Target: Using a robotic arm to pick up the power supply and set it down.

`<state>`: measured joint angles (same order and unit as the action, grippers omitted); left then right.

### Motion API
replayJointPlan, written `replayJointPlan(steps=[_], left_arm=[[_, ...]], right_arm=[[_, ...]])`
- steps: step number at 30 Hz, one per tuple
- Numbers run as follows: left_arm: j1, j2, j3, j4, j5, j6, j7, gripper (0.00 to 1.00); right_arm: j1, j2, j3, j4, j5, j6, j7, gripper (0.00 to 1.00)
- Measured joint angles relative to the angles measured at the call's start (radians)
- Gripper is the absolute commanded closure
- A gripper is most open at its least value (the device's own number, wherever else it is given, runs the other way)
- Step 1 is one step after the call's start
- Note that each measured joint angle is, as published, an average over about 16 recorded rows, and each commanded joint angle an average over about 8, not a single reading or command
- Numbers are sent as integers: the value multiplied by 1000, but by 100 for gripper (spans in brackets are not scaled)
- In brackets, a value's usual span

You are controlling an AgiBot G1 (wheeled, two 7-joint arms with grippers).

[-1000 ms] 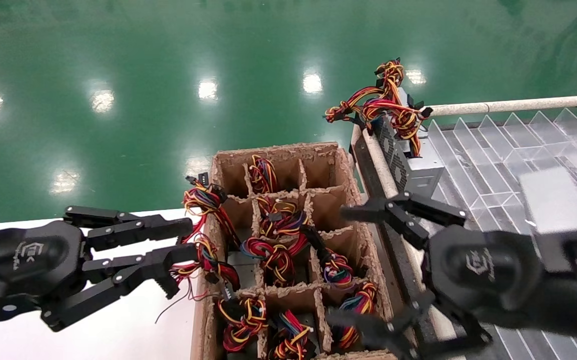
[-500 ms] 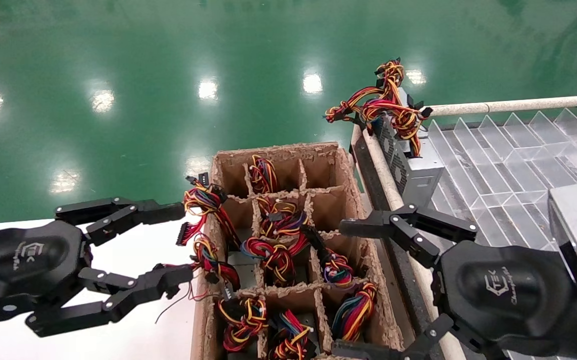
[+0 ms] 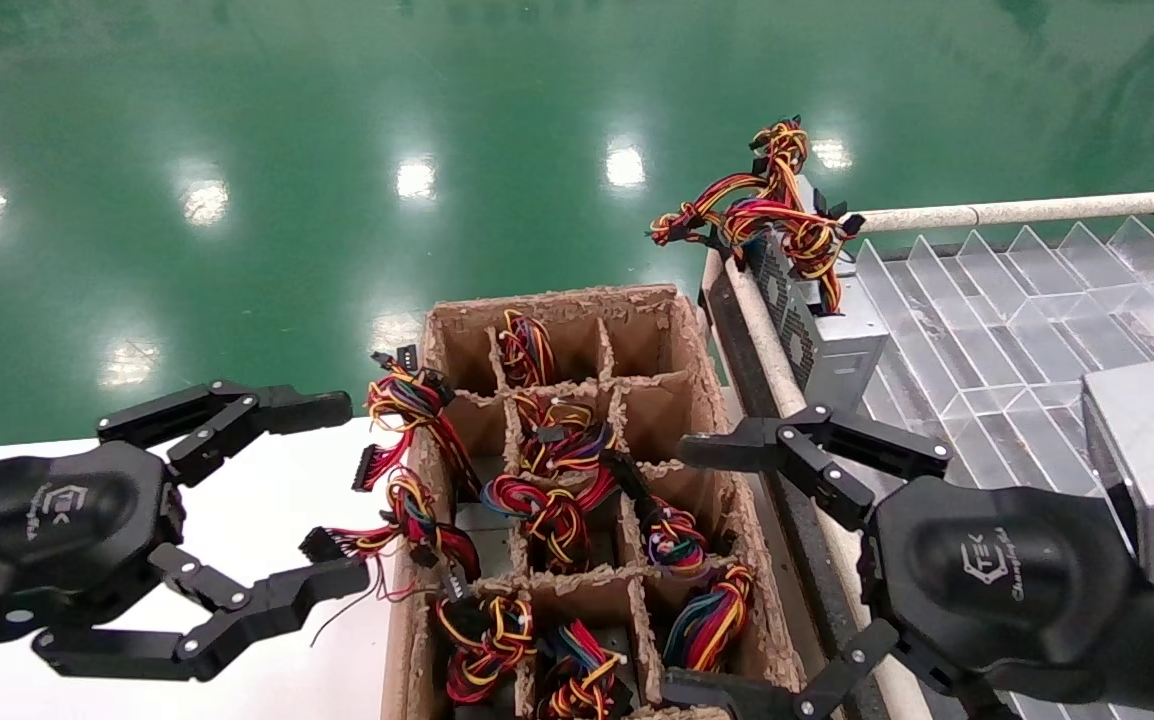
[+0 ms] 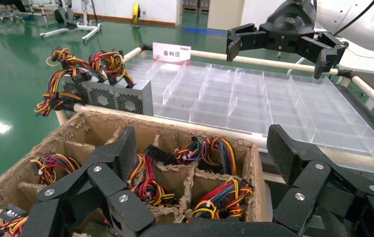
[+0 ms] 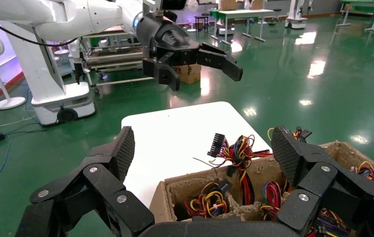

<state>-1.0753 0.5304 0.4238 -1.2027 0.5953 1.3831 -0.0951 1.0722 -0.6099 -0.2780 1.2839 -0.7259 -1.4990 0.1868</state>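
Glossy green epoxy floor (image 3: 337, 120), ceiling lamps mirrored as bright spots. White round-cornered tabletop (image 5: 185, 133). Far side: white wall (image 4: 120, 7), green-topped white-legged workbench (image 5: 234, 15).

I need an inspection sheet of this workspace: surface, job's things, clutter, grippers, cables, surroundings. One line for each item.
Surface: white table under the left gripper; clear divided tray on the robot's right.
Job's things: power supply, grey, vent face showing, stands at the tray's far-left corner; more units sit in the cardboard crate, wire bundles up.
Clutter: nothing seen.
Grippers: left gripper open beside the crate, holding nothing; right gripper open over the crate's right edge, holding nothing.
Cables: loose wire bundle hangs over the crate's left wall toward the left gripper.
Surroundings: glossy green floor.
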Motion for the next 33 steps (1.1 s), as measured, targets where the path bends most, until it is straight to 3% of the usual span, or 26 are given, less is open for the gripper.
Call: replayJointPlan(steps=[33], left_arm=[[0,0,0,0,0,0,0,0]], right_arm=[[3,-1,-2,0,-6,5,1,0]])
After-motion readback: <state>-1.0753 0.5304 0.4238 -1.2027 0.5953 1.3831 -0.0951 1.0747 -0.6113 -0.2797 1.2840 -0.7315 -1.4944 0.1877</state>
